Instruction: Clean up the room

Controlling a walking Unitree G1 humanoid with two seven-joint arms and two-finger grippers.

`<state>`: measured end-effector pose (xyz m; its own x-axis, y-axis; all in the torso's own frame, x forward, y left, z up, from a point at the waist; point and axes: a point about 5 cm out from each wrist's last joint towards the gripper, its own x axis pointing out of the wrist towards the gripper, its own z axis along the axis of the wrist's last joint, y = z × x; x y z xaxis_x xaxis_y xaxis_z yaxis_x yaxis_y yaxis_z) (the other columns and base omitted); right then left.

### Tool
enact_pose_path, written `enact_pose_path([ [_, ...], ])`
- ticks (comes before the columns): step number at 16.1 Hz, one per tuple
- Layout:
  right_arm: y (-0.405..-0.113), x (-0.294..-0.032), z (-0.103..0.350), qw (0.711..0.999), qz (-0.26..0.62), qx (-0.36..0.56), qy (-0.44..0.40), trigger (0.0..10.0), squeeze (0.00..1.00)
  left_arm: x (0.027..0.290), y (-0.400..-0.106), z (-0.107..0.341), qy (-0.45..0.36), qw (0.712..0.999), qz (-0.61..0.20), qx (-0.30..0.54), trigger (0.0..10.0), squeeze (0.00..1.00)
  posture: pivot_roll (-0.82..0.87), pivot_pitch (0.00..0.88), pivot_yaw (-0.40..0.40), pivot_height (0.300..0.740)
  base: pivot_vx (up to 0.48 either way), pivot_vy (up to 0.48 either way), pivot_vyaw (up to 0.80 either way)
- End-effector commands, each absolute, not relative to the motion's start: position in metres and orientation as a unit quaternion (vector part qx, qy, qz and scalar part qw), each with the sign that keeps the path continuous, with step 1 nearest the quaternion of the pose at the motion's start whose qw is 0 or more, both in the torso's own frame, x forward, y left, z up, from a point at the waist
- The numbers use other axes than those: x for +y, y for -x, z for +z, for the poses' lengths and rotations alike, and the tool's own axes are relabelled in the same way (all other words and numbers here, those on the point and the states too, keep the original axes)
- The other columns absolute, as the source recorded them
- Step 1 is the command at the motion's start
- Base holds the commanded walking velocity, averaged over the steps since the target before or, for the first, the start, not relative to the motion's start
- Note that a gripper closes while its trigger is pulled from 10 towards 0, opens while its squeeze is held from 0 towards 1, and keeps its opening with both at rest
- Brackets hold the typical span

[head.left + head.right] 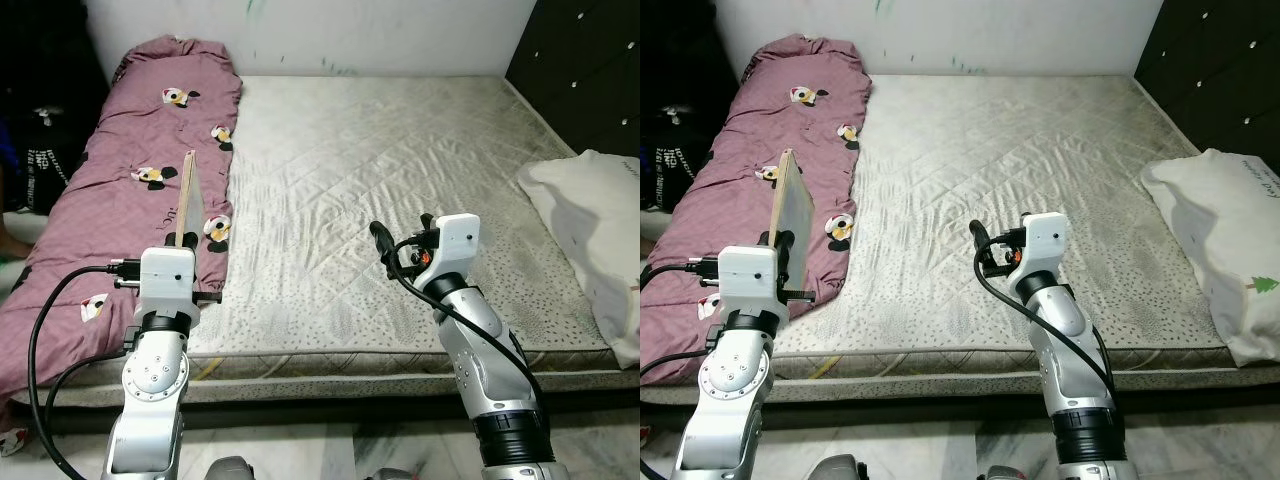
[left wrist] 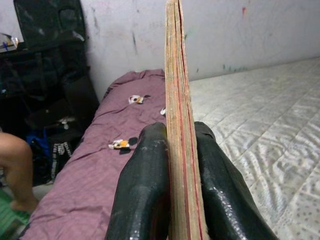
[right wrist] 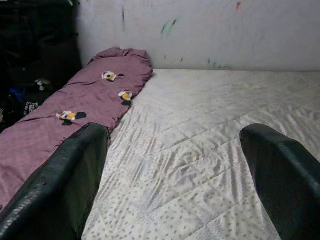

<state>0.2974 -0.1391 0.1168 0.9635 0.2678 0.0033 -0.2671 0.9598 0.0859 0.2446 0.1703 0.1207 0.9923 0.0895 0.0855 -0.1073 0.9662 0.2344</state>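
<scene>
Purple blanket [image 1: 120, 190] and 1 pillow [image 1: 590, 230] flank 2 grippers: left gripper [image 2: 172, 190] clamps 1 book [image 2: 177, 100], right gripper [image 3: 175, 170] spread.

Quilted, speckled cloth mattress [image 1: 380, 190], soft purple cloth blanket [image 1: 120, 200] — and glossy black fingers [image 2: 145, 200] clamp a paper-edged book [image 2: 179, 125].

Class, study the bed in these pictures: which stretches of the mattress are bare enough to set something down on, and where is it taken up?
The mattress is bare across its wide middle, between the purple blanket on the robot's left and the white pillow at its right edge. The left strip is covered by the blanket, over which the left gripper holds a thin book. The right gripper hovers open.
</scene>
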Motion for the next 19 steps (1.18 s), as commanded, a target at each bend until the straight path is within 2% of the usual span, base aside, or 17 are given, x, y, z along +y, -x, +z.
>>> enact_pose_path([
  [1, -0.3003, -0.1391, 0.1218, 0.990, 0.138, -0.001, -0.039, 10.0, 0.00, 0.1697, -0.2455, 0.1347, -0.123, 0.989, 0.046, -0.071, 10.0, 0.00, -0.03, 0.000, -0.016, 0.740, 0.368, 0.000, 0.00],
  [9, -0.3018, -0.1386, 0.1222, 0.989, 0.140, -0.002, -0.037, 10.0, 0.00, 0.1689, -0.2458, 0.1332, -0.119, 0.990, 0.044, -0.065, 10.0, 0.00, -0.02, 0.000, -0.019, 0.740, 0.355, 0.000, 0.00],
  [11, -0.3025, -0.1395, 0.1218, 0.990, 0.138, -0.001, -0.036, 10.0, 0.00, 0.1694, -0.2465, 0.1324, -0.123, 0.989, 0.049, -0.060, 10.0, 0.00, -0.02, 0.000, -0.019, 0.740, 0.000, 0.000, 0.00],
  [14, -0.3025, -0.1401, 0.1206, 0.990, 0.135, 0.003, -0.036, 10.0, 0.00, 0.1699, -0.2468, 0.1327, -0.123, 0.989, 0.049, -0.061, 10.0, 0.00, -0.02, 0.000, -0.016, 0.740, 0.000, 0.000, -0.68],
  [19, -0.3023, -0.1404, 0.1211, 0.990, 0.135, 0.001, -0.033, 10.0, 0.00, 0.1695, -0.2469, 0.1330, -0.119, 0.990, 0.049, -0.061, 10.0, 0.00, -0.03, 0.000, -0.018, 0.740, 0.000, -0.052, 0.00],
])
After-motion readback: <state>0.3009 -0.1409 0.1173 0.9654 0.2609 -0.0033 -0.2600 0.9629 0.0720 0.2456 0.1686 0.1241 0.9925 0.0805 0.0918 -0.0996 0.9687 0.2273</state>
